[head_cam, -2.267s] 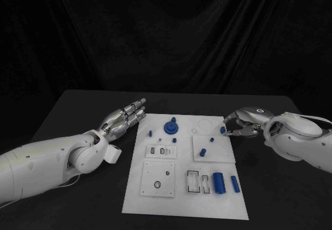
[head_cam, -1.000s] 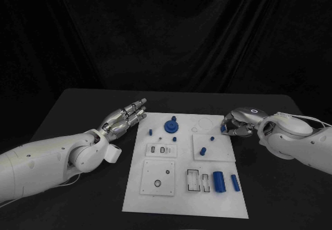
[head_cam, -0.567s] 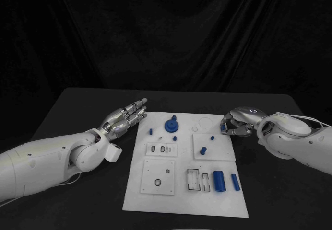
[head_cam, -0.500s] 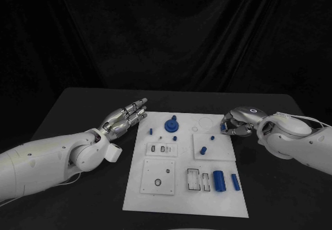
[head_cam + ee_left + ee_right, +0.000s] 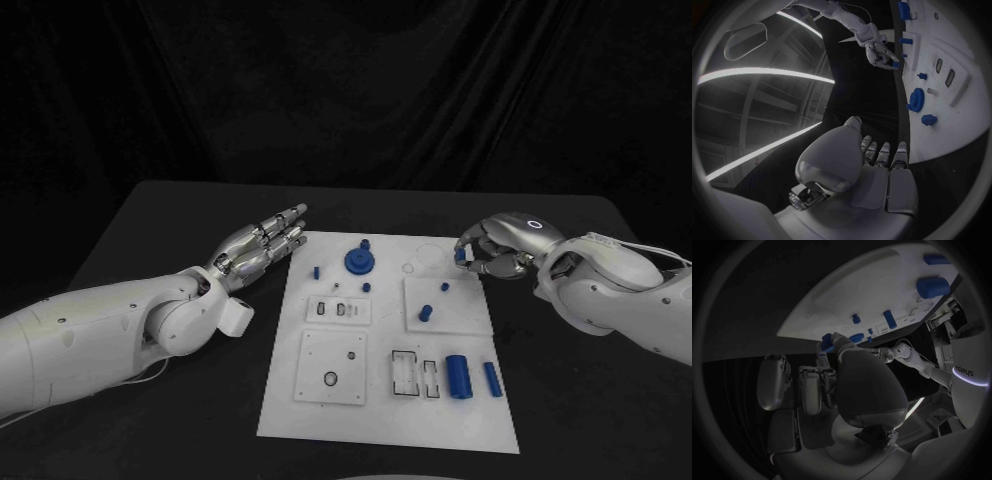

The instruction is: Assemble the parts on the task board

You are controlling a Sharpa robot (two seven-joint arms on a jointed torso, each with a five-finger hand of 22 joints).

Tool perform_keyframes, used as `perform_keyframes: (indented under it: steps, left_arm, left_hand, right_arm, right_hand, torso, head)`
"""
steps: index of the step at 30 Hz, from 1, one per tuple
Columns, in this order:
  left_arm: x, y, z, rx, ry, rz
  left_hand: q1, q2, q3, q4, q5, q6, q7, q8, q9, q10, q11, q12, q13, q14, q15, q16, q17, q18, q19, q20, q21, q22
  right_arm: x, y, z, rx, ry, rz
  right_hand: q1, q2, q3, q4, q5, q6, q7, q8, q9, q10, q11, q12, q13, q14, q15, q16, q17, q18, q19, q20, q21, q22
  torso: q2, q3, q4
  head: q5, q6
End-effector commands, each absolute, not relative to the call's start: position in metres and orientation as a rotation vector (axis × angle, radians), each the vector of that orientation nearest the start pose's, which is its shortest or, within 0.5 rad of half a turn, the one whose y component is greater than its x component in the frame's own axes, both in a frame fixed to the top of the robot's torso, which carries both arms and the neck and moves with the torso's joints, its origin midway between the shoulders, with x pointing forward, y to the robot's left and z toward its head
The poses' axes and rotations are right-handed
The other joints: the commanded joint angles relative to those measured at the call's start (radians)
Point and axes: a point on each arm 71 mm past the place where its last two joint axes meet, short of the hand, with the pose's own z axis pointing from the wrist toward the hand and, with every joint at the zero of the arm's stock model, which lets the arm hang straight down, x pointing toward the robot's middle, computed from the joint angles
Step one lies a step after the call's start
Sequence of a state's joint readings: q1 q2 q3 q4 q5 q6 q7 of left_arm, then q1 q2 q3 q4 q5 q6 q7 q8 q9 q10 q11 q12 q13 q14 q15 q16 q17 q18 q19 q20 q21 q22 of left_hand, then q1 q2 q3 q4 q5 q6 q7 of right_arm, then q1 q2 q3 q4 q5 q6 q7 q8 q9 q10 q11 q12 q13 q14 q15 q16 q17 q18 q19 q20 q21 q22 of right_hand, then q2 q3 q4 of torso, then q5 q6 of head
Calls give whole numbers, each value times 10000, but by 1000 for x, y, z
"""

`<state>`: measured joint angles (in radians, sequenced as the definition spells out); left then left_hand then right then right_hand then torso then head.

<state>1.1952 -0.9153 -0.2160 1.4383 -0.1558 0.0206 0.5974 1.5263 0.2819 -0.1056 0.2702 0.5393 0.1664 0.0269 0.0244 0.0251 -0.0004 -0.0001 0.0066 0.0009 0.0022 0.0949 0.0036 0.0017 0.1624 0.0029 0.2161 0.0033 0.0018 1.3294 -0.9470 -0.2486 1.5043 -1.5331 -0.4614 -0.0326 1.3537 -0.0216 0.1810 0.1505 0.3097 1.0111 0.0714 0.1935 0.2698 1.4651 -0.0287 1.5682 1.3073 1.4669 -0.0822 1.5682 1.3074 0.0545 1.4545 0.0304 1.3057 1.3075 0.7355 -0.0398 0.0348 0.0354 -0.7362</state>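
Observation:
The white task board (image 5: 329, 352) lies mid-table. My right hand (image 5: 499, 250) hovers over its far right corner, pinching a small blue part (image 5: 462, 255) between thumb and finger; the right wrist view shows the same part (image 5: 826, 344) at the fingertips of that hand (image 5: 842, 385). My left hand (image 5: 261, 246) floats beside the board's far left edge, fingers straight and apart, holding nothing. A blue gear (image 5: 356, 264) stands at the far end of the board. Two blue cylinders (image 5: 457, 376) lie near its right front. In the left wrist view, the right hand (image 5: 878, 51) holds its part above the board (image 5: 967, 107).
Small blue pegs (image 5: 426, 314) stand on the raised plates in the board's middle. Slotted plates (image 5: 413, 377) and a plate with a round hole (image 5: 330, 369) take up the near half. Black table (image 5: 173, 220) surrounds the board, with a dark curtain behind.
My right hand has risen a little from the board's right edge, carrying the small blue part with it. The left hand has stayed where it was.

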Motion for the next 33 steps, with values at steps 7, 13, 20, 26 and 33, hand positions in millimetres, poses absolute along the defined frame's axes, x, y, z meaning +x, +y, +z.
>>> perform_keyframes:
  steps: [7, 13, 20, 26, 33]
  left_arm:
    - [464, 251, -231, -8565, 15669, -17245]
    - [465, 249, -231, -8550, 15697, -17281]
    - [466, 245, -232, -8538, 15793, -17368]
    - [466, 246, -233, -8552, 15797, -17349]
    - [466, 246, -233, -8556, 15809, -17347]
  left_hand:
    - [105, 0, 79, 6, 31, 2, 56, 52, 11, 4, 112, -66, -9, -22, 75, -36, -17, 174, 11, 75, 3, 12]
    - [110, -2, 96, -3, 36, -5, 62, 51, 10, 4, 138, -66, -9, -22, 70, -36, -17, 175, 9, 81, 1, 11]
    - [113, -3, 114, -11, 38, -2, 70, 52, 10, 4, 161, -66, -9, -22, 65, -36, -17, 175, 9, 85, 0, 10]
    - [117, -1, 125, -17, 41, -7, 71, 51, 9, 4, 172, -66, -9, -22, 62, -36, -17, 175, 8, 86, 0, 9]
    - [117, -1, 125, -17, 41, -7, 71, 51, 9, 4, 172, -66, -9, -22, 62, -36, -17, 175, 8, 86, 0, 9]
  right_arm:
    - [467, -202, -168, -2973, 15402, 6154]
    - [458, -159, -184, -3745, 16111, 6813]
    - [451, -117, -208, -4840, 16587, 7007]
    - [448, -100, -221, -5178, 17028, 6959]
    - [446, -93, -227, -5321, 17297, 6909]
  right_hand:
    - [52, 1, 66, -100, 274, 200, -71, 5, 281, 1057, 36, 26, 2635, 1039, -20, 26, 2634, 42, 38, -33, -31, 1851]
    - [63, -57, 67, -158, 275, 209, -35, -17, 299, 1057, 101, 26, 2635, 1039, 22, 26, 2634, 51, 25, -10, -87, 1834]
    - [111, -122, 94, -287, 279, 363, -4, 14, 363, 1057, 209, 26, 2635, 1039, 119, 26, 2634, 71, -15, 64, -214, 1798]
    - [75, -170, 77, -311, 231, 378, 17, -2, 376, 1057, 247, 26, 2635, 1039, 147, 26, 2634, 93, -54, 89, -319, 1767]
    - [-8, -209, 54, -316, 132, 344, 61, -61, 379, 1057, 294, 26, 2635, 1039, 190, 26, 2634, 103, -69, 128, -373, 1752]
  torso:
    - [1, -20, -10]
    - [-8, -20, -10]
    - [-3, -3, 12]
    - [-24, -13, 12]
    - [4, 11, 38]
  head:
    - [-58, -81]
    - [-29, -155]
    - [-24, -147]
    - [-12, -224]
    - [-45, -227]
